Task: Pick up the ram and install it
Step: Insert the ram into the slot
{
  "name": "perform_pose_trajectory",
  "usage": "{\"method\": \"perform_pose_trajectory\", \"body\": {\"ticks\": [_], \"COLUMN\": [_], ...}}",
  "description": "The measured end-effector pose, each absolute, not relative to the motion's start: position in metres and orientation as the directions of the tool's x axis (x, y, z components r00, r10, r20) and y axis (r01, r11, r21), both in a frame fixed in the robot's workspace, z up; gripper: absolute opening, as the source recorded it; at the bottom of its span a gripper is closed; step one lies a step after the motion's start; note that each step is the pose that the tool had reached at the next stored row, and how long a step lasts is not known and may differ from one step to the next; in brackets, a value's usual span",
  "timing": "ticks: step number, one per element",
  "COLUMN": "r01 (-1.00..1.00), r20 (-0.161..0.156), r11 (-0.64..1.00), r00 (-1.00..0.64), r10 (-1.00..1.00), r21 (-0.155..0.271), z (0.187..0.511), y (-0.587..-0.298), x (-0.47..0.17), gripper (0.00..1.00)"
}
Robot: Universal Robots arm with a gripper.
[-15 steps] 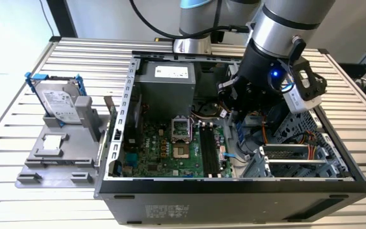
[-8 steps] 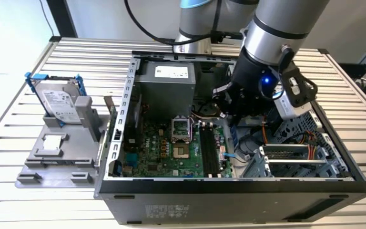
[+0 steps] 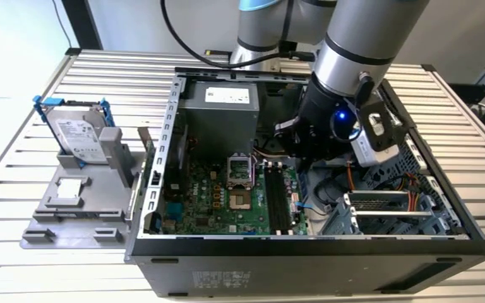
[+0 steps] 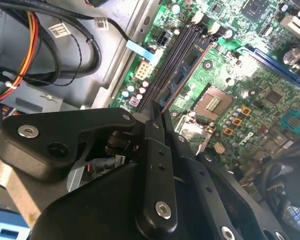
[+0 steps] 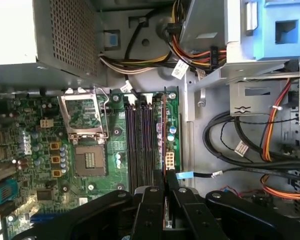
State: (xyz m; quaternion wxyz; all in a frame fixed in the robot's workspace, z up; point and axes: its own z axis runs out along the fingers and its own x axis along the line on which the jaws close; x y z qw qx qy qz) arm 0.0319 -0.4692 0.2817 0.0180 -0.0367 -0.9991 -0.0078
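The ram (image 5: 163, 140) is a thin dark stick seen edge-on, and my gripper (image 5: 165, 194) is shut on its middle. It stands upright, lined up along the outermost of the motherboard's long black slots (image 5: 140, 145), next to the board's edge. I cannot tell whether it is seated in the slot. In the second wrist view the ram (image 4: 182, 75) shows its flat side with chips, running out from the gripper (image 4: 157, 117). In the exterior view the gripper (image 3: 304, 165) is down inside the open computer case (image 3: 310, 243), just behind the slots (image 3: 278, 199).
The processor socket (image 3: 240, 183) lies beside the slots, with the grey power supply (image 3: 219, 107) behind it. Bundled cables (image 5: 240, 145) and a drive cage (image 3: 386, 208) crowd the case's other side. Outside, at the exterior view's left, a hard drive (image 3: 83, 136) stands on a grey fixture (image 3: 65, 218).
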Motion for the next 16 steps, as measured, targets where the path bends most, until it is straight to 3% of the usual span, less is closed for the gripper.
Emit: {"method": "perform_pose_trajectory", "body": {"ticks": [16], "r01": [0.073], "r20": [0.037], "r11": [0.997], "r00": [-0.997], "r10": [0.073], "r21": [0.014], "z": [0.253], "y": [-0.469], "x": [0.032], "gripper": [0.0]}}
